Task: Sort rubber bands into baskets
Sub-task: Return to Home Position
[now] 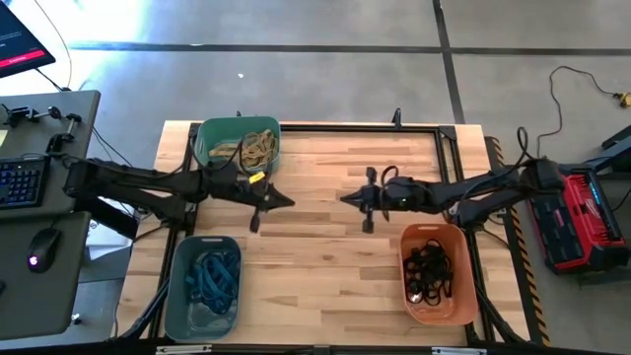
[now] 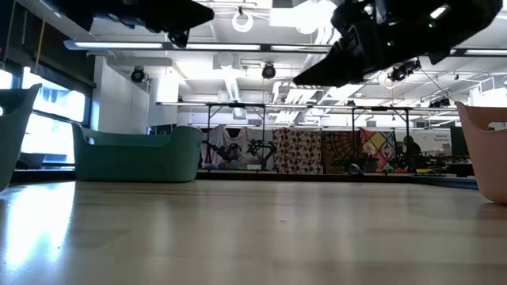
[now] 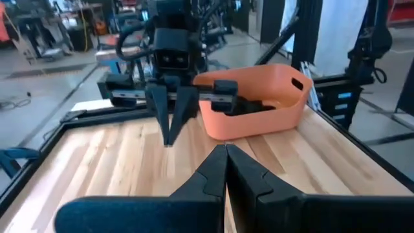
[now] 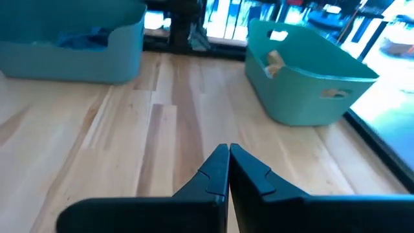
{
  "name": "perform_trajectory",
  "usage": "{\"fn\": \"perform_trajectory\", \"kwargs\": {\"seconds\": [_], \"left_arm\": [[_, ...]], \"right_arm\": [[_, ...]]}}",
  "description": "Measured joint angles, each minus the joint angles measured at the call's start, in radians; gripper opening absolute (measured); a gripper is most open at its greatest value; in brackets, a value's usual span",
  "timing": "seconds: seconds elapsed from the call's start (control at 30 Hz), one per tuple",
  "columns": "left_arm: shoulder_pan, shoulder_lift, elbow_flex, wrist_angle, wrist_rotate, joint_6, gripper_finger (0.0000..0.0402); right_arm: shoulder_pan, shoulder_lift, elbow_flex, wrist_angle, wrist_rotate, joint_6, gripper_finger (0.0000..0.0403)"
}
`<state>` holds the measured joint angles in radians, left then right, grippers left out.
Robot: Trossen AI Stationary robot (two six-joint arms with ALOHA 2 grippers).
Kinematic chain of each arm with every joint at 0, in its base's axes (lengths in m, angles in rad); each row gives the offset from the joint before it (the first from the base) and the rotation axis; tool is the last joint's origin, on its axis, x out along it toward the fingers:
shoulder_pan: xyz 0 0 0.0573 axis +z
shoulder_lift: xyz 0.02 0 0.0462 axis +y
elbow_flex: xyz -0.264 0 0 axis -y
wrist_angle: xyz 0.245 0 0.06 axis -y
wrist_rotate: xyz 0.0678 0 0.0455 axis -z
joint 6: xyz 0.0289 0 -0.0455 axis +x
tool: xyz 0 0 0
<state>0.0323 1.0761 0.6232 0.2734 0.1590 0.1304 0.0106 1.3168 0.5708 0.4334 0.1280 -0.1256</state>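
Rubber bands lie only inside the three baskets, none between either pair of jaws. The tan bands (image 1: 254,146) fill the teal-green basket (image 1: 210,138) at the far left of the desk (image 1: 325,266). The blue bands (image 1: 212,276) are heaped in the grey-blue basket (image 1: 179,296) at the near left. The black bands (image 1: 429,271) are tangled in the orange basket (image 1: 463,296) at the near right.

Seen from above, the teal-green basket's long axis runs side to side along the desk's far edge. The grey-blue and orange baskets have their long axes running from near edge to far edge, parallel to each other and well apart.

The left gripper (image 1: 286,201) hangs over the middle of the desk, just beside the near right corner of the teal-green basket. Its jaws are clenched tip against tip on nothing and point toward the right arm. The right gripper (image 1: 345,197) faces it across a short gap, near the far end of the orange basket, jaws likewise pressed together and empty. From desk height, both grippers hang clear above the wood.
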Motion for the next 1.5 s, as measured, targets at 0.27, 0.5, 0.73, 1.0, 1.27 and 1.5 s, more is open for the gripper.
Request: {"fn": "perform_trajectory", "kwargs": {"seconds": [0.27,0.5,0.73,1.0,1.27,1.5], "left_arm": [[0.104,-0.014,-0.141,0.201,0.046,-0.039,0.0],[0.159,-0.14,-0.229,0.198,0.043,-0.025,0.0],[0.234,-0.273,-0.348,0.259,0.041,-0.071,0.0],[0.304,-0.405,-0.445,0.272,0.021,-0.079,0.0],[0.352,-0.626,-0.572,0.241,0.006,-0.128,0.0],[0.371,-0.841,-0.612,0.066,0.003,-0.147,0.0]], "right_arm": [[-0.067,-0.145,-0.143,0.07,-0.003,0.015,0.0],[-0.137,-0.261,-0.208,0.048,-0.037,0.015,0.0],[-0.197,-0.328,-0.21,-0.028,-0.083,0.014,0.0],[-0.273,-0.335,-0.21,-0.043,-0.169,-0.003,0.0],[-0.326,-0.351,-0.21,-0.063,-0.216,0.009,0.0],[-0.323,-0.462,-0.21,-0.178,-0.18,0.017,0.0]]}}
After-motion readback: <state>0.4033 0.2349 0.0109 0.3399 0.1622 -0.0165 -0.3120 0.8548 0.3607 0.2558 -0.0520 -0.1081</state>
